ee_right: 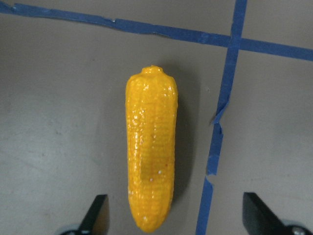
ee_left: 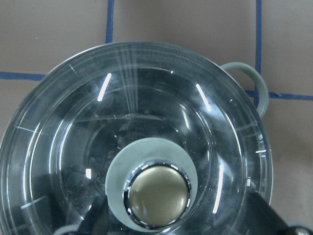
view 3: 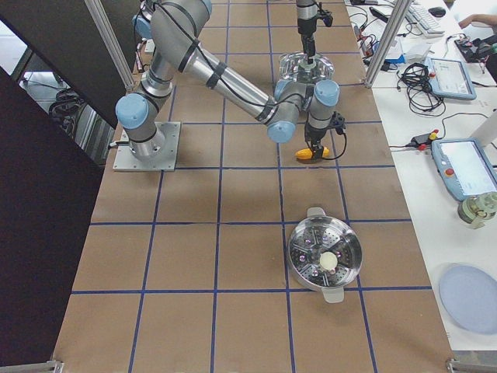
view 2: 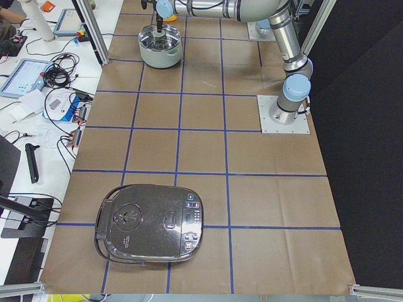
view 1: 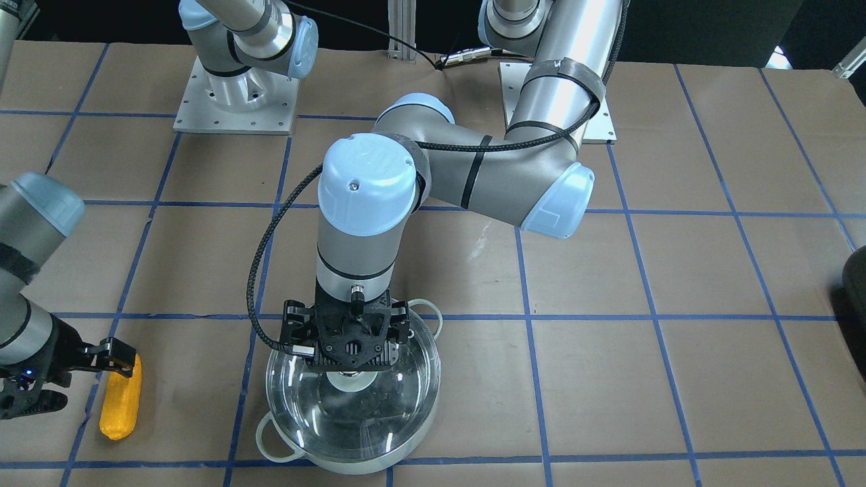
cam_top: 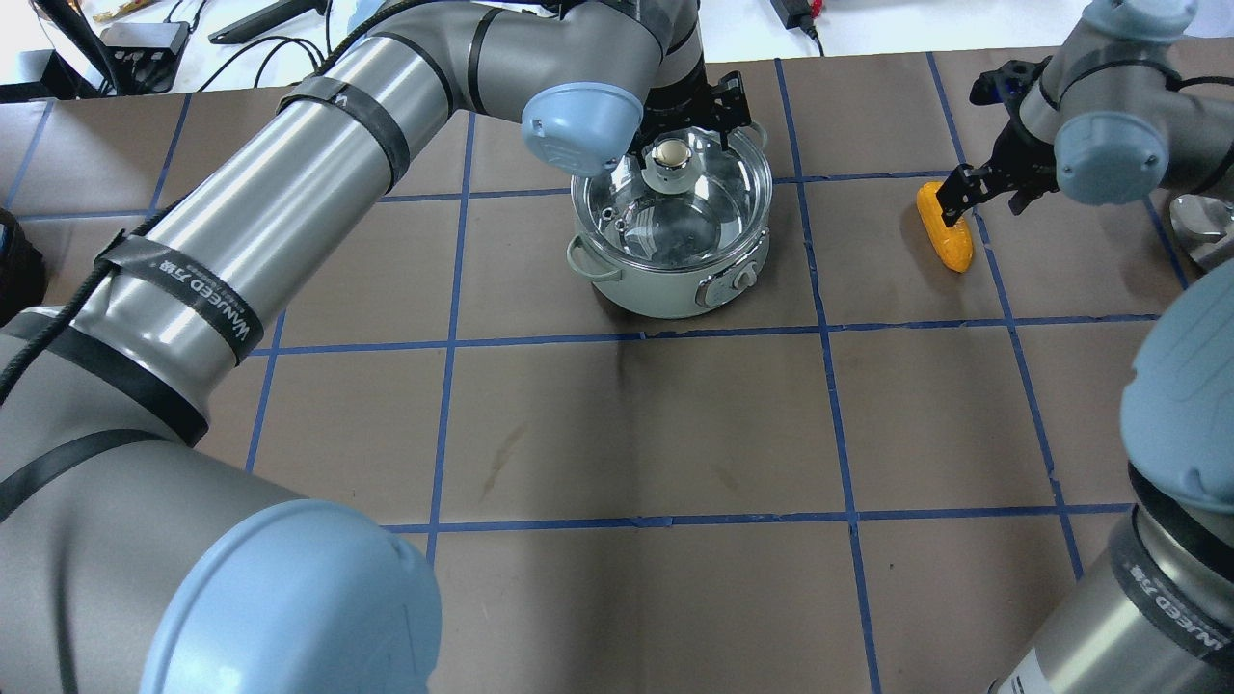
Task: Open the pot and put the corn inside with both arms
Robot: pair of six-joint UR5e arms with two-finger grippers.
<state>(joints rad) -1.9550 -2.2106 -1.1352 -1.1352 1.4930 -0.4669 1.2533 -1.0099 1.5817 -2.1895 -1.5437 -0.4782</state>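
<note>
Overhead exterior view: the pot (cam_top: 665,289) stands near the far edge of the table (cam_top: 627,434), with its glass lid (cam_top: 699,207) on top. The left gripper (ee_left: 180,220) hangs open over the lid's knob (ee_left: 159,196), one finger on each side. The corn (ee_right: 150,161), yellow and bumpy, lies flat toward the far right corner. The wide-open fingers of the right gripper (ee_right: 178,218) are still above it.
</note>
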